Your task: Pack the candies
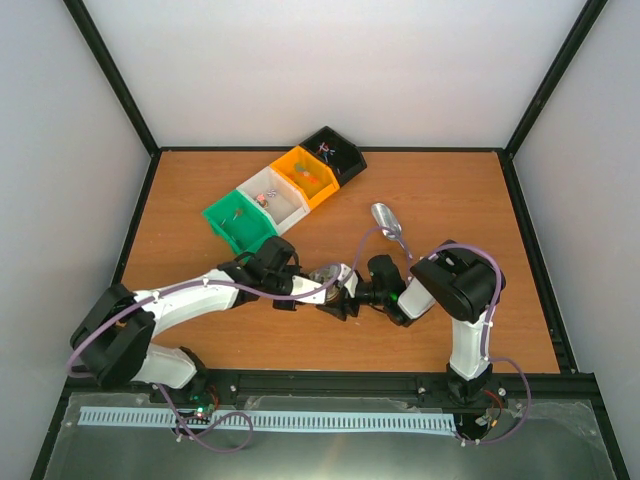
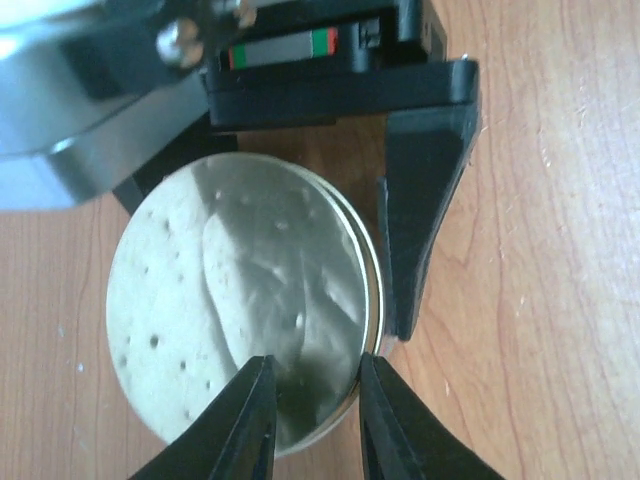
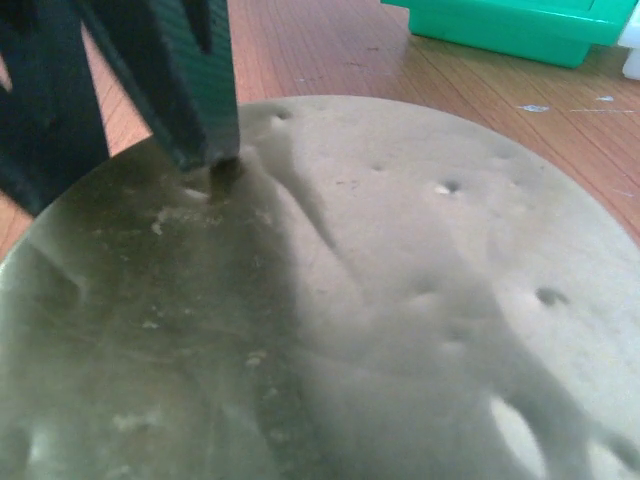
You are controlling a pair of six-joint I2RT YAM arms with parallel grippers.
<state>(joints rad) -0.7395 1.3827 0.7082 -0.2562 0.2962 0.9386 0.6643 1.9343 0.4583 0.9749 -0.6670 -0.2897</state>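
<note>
Few candies (image 1: 262, 198) lay in the bins (image 1: 243, 232) on the table (image 1: 470, 230), so packing appeared barely begun: the left gripper (image 2: 315, 365), jaws narrowly apart, touched the gold lid (image 2: 240, 300), the right gripper (image 1: 355, 293) straddled it wide, and neither grip could be confirmed.

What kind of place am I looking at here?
Probably a robotics lab test booth. Plain white walls in a black frame box in a wooden table, a left arm and right arm are bolted at its near edge, and small coloured bins sit on it.
</note>
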